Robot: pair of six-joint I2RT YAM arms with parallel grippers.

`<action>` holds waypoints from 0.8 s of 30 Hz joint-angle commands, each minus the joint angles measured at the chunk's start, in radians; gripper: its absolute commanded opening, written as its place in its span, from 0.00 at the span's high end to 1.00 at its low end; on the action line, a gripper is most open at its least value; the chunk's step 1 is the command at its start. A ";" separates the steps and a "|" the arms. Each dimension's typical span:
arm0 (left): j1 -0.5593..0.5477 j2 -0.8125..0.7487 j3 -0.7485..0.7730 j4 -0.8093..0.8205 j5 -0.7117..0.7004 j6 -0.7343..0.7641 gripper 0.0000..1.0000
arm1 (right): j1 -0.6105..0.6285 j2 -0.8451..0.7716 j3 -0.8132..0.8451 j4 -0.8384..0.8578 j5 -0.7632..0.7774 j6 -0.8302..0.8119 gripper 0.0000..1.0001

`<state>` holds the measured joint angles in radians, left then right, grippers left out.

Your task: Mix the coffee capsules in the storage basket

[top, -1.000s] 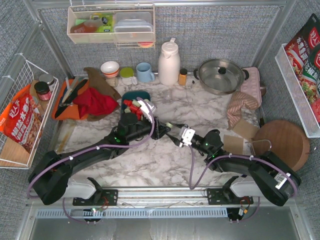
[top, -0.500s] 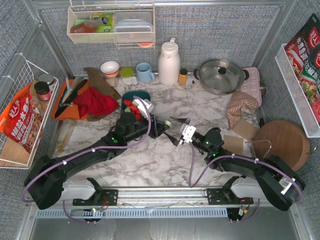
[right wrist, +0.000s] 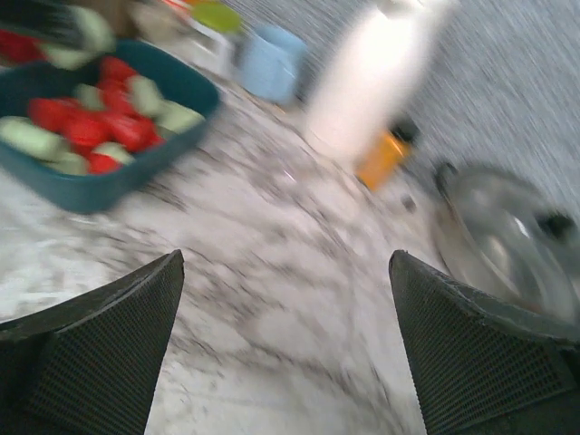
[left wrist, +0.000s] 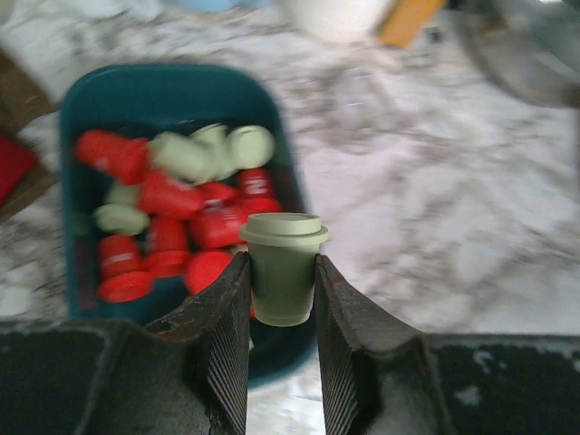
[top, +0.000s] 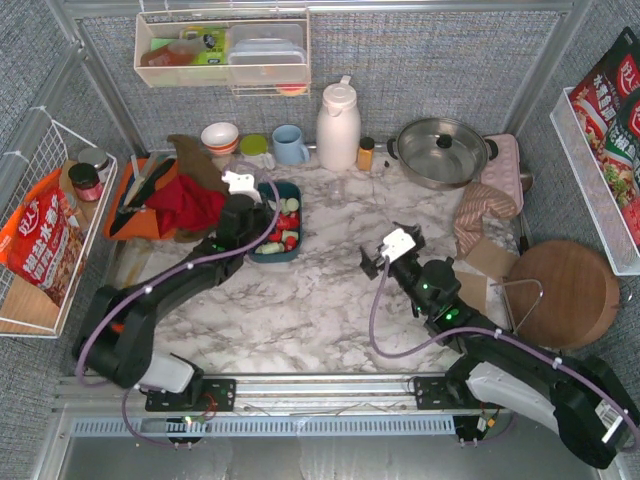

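Note:
The storage basket (top: 277,257), dark teal, lies on the marble at back left and holds several red and pale green coffee capsules (top: 283,228). My left gripper (top: 258,205) hangs over the basket's left side. In the left wrist view the left gripper (left wrist: 281,283) is shut on one pale green capsule (left wrist: 283,270), upright just above the near rim of the basket (left wrist: 163,82), with red capsules (left wrist: 172,195) beyond. My right gripper (top: 378,252) is over bare marble to the basket's right. Its jaws (right wrist: 285,263) are wide open and empty, and the basket (right wrist: 91,192) shows at far left.
Behind the basket stand a blue mug (top: 290,145), a white jug (top: 338,125), a small orange bottle (top: 366,153) and a lidded steel pot (top: 440,150). An orange tray with a red cloth (top: 185,205) lies left of the basket. A cardboard box (top: 475,285) and a round wooden board (top: 560,290) sit at right.
The two grippers, close together at mid table, have parted. The left one swung back-left to the basket with the green capsule. The right one opened wide and drew away to the right.

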<state>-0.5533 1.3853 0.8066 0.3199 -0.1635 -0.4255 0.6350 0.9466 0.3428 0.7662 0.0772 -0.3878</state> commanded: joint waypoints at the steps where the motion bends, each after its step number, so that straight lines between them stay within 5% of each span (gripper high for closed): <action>1: 0.075 0.145 0.060 0.014 -0.077 -0.014 0.69 | -0.027 -0.041 0.036 -0.252 0.520 0.191 0.01; 6: 0.113 0.232 0.101 -0.027 -0.095 -0.059 0.44 | -0.141 -0.070 0.075 -0.582 0.775 0.448 0.01; 10: 0.114 0.193 0.071 -0.035 -0.132 -0.069 0.04 | -0.260 -0.095 -0.018 -0.579 0.779 0.528 0.01; 17: 0.112 0.026 -0.062 0.007 -0.127 -0.091 0.01 | -0.417 -0.080 -0.114 -0.490 0.703 0.586 0.01; 24: 0.113 -0.178 -0.267 0.134 -0.268 -0.113 0.01 | -0.486 0.075 -0.127 -0.214 0.591 0.480 0.01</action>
<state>-0.4419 1.2804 0.6022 0.3511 -0.3378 -0.5255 0.1638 0.9550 0.2199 0.3489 0.7269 0.1425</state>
